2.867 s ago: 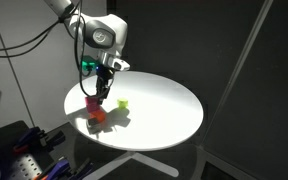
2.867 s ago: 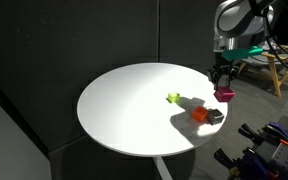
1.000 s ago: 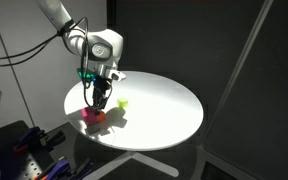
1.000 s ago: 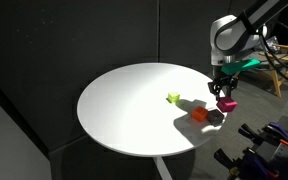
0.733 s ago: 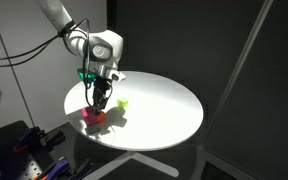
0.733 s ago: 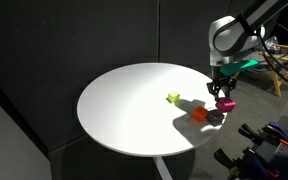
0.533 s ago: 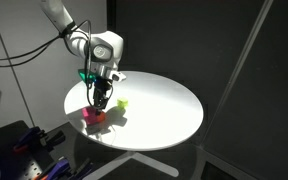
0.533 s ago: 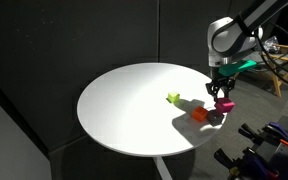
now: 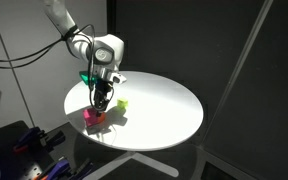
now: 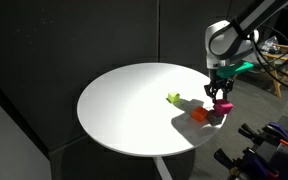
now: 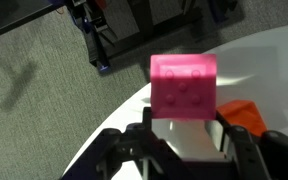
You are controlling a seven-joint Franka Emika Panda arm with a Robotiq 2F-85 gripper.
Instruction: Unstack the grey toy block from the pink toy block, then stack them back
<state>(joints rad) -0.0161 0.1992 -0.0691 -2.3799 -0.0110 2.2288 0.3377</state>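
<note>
Since earlier frame, claw (image 10: 223, 99) lower, nearer desk (image 10: 124, 110), clamped on one pink toy block (image 11: 184, 85). One orange block (image 10: 198, 115) close by; one yellow-green block (image 10: 173, 98) apart.

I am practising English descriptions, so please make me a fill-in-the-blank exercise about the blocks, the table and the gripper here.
The toy block held in the gripper is ___ in colour. The white table is ___ in shape. In the wrist view, the neighbouring block lying on the table beside the held one is ___. Missing words: pink; round; orange.
</note>
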